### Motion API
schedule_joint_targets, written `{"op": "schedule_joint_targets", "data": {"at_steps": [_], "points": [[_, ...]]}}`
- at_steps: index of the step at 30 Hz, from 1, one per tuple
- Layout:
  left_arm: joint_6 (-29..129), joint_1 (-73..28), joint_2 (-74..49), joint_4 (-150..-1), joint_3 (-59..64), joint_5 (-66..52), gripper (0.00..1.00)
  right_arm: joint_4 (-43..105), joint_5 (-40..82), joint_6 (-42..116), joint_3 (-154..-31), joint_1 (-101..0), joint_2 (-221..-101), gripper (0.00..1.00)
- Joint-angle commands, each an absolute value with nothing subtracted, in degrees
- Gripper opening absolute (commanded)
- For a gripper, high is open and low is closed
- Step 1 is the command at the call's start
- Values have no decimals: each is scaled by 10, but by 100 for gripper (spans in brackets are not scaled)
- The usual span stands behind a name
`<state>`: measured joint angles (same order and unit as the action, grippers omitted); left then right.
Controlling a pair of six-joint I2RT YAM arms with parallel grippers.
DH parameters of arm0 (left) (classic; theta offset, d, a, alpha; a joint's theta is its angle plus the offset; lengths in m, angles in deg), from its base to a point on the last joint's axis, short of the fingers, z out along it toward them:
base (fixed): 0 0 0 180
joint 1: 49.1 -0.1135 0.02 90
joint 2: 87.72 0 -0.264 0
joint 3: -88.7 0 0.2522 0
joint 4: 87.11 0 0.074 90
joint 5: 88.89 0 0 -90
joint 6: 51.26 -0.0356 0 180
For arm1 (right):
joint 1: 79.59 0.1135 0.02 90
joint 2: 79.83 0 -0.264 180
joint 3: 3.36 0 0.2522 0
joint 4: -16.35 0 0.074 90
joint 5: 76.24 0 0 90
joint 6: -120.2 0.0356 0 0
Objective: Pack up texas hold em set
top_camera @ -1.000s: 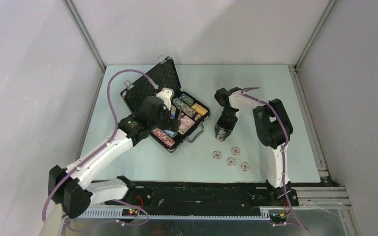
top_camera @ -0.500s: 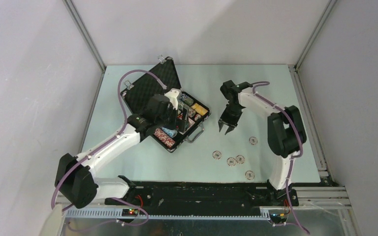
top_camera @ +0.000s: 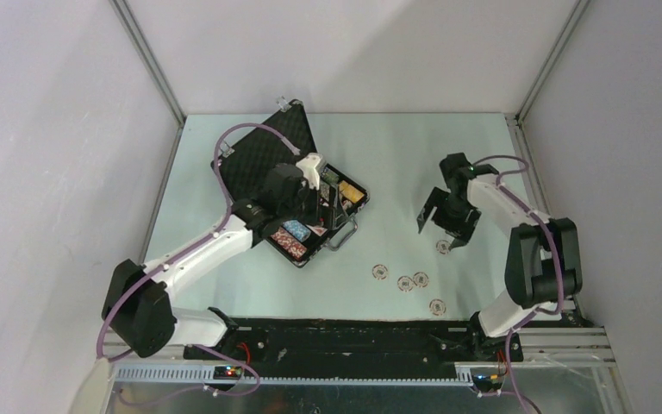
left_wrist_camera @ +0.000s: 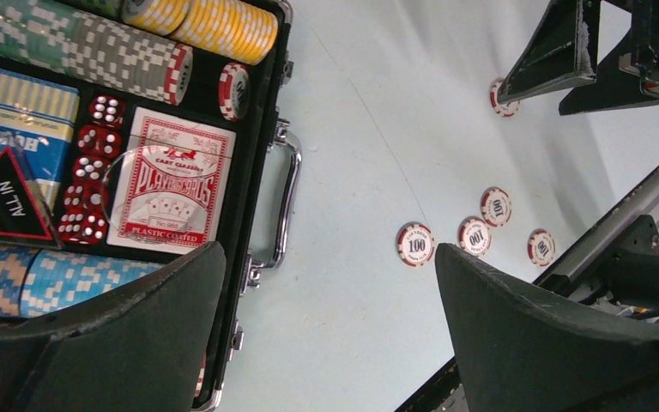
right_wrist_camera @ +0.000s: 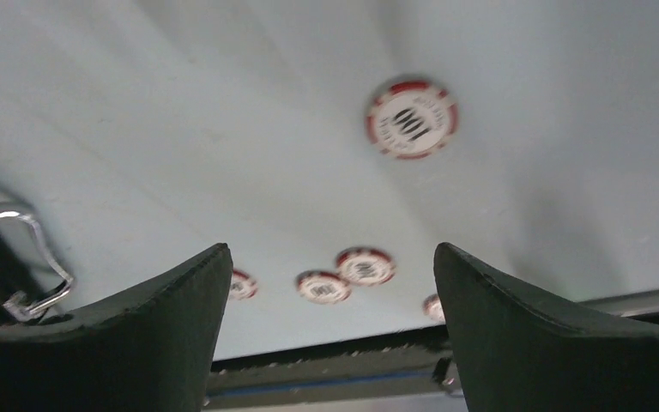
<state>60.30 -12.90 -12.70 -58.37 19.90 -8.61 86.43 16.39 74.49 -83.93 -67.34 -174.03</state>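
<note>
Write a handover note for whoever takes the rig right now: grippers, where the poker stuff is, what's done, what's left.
Left gripper: open, empty, over the open case.
Right gripper: open, empty, above one loose chip on the table.
Done: chip rows, card deck and red dice sit in the case.
Left: five chips are out, that one plus four others nearer the arm bases. Load them, then close and latch the case.

Pale table (top_camera: 414,155), grey walls (top_camera: 52,129), aluminium corner posts (top_camera: 149,65), black rail (top_camera: 353,338) at near edge
</note>
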Motion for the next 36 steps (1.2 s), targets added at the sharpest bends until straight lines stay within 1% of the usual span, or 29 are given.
{"op": "schedule_joint_targets", "data": {"at_steps": [1, 10, 13, 18, 24, 30, 33, 36], "points": [[602, -112, -122, -600, 187, -101, 100, 759, 115, 682, -776, -704, -1688, 87], [582, -105, -113, -576, 166, -109, 100, 658, 94, 677, -754, -720, -1743, 77], [578, -104, -112, -569, 160, -109, 100, 637, 96, 676, -742, -722, -1756, 77], [577, -105, -120, -563, 159, -104, 100, 655, 88, 682, -743, -728, -1770, 73], [580, -105, -122, -564, 164, -103, 100, 705, 57, 687, -742, -730, -1763, 74], [585, -105, -117, -571, 162, -107, 100, 705, 86, 707, -716, -730, -1757, 73], [588, -105, -116, -574, 161, -108, 100, 688, 99, 715, -704, -731, -1760, 66], [590, -105, -116, -574, 163, -109, 100, 681, 105, 719, -702, -730, -1766, 62]]}}
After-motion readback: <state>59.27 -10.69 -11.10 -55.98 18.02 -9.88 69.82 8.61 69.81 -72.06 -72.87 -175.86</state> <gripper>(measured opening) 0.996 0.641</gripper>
